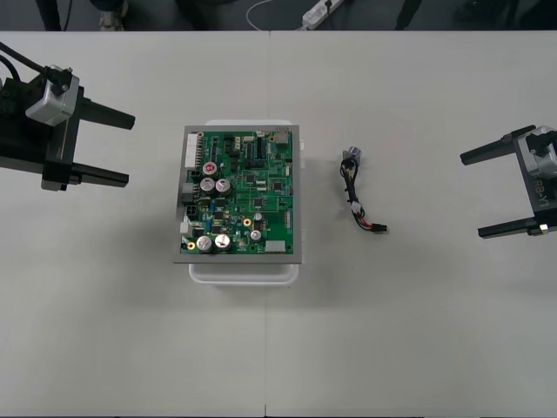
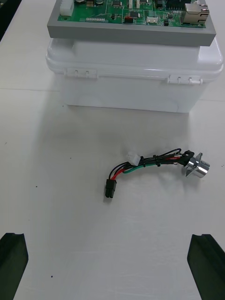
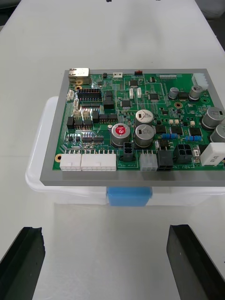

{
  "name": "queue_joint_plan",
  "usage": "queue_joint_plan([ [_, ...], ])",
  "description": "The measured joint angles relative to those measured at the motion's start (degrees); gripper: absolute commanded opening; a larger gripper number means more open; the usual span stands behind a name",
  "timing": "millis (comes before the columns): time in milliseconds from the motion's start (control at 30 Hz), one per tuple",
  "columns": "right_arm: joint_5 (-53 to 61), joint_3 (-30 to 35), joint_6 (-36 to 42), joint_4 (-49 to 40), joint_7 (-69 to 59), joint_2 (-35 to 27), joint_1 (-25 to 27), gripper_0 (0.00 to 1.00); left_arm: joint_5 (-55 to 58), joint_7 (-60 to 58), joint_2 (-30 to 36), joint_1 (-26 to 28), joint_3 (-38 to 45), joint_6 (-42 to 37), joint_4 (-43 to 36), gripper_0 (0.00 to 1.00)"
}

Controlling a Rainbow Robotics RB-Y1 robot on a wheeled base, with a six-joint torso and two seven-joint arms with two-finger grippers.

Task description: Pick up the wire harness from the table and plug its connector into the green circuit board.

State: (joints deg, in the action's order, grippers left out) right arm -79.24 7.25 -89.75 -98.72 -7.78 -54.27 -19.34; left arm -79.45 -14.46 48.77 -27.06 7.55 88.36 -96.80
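Observation:
The green circuit board (image 1: 240,193) rests on a white base (image 1: 244,270) in the middle of the table. To its right the wire harness (image 1: 359,200) lies loose on the table, metal socket (image 1: 351,157) at the far end and black plug (image 1: 379,228) at the near end. From the right wrist the harness (image 2: 154,164) lies between my fingers and the base (image 2: 131,84), plug (image 2: 109,187) apart from the board. My right gripper (image 1: 483,193) waits open at the right edge. My left gripper (image 1: 120,148) stands open left of the board (image 3: 140,126).
Bare table surrounds the board on all sides except for the harness on its right. A power strip (image 1: 320,10) and cables lie on the dark floor past the far edge.

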Motion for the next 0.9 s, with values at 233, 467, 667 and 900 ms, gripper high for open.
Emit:
queue_joint_plan([
  [233, 0.0, 0.0, 0.0, 0.0, 0.0, 0.0, 0.0, 1.0, 0.0, 0.0, 0.0, 0.0, 0.0, 0.0, 0.0, 0.76],
  [467, 0.0, 0.0, 0.0, 0.0, 0.0, 0.0, 0.0, 1.0, 0.0, 0.0, 0.0, 0.0, 0.0, 0.0, 0.0, 0.76],
  [667, 0.0, 0.0, 0.0, 0.0, 0.0, 0.0, 0.0, 1.0, 0.0, 0.0, 0.0, 0.0, 0.0, 0.0, 0.0, 0.77],
  [900, 0.0, 0.0, 0.0, 0.0, 0.0, 0.0, 0.0, 1.0, 0.0, 0.0, 0.0, 0.0, 0.0, 0.0, 0.0, 0.77],
])
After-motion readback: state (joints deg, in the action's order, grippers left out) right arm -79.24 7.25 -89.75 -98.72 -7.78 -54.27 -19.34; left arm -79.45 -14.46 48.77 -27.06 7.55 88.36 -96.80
